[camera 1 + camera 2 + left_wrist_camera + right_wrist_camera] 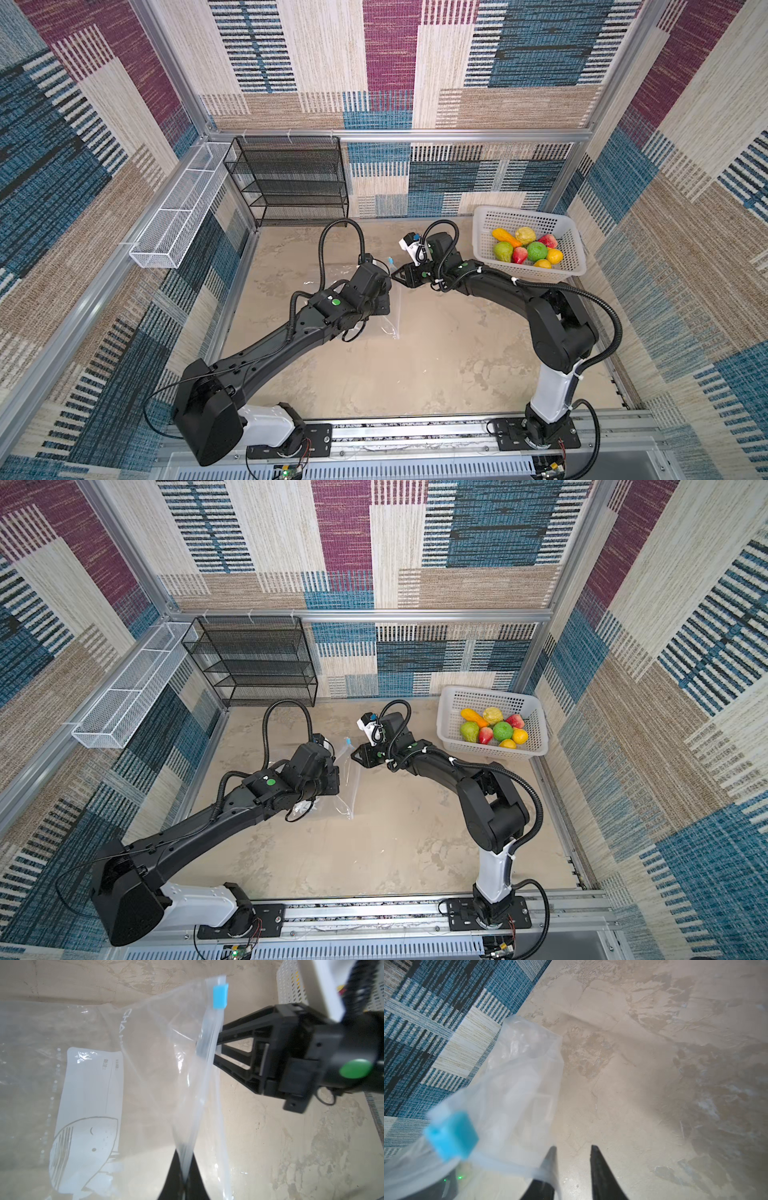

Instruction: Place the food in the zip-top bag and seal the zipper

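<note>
"CHA" lettering on zip-top bag [145,1068]; rest illegible.

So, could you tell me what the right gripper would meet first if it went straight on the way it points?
The zip-top bag: the right gripper has open jaws at its zipper edge, with film seemingly draped over one fingertip. How far the edge sits between them is unclear.

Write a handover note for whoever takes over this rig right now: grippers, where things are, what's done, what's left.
Left gripper: shut on the zip-top bag at its mouth edge.
Right gripper: open, at the zipper near the blue slider.
Food: all in the white basket; bag empty.
Done: bag gripped only.
Left: load every piece, seal the zipper.
</note>
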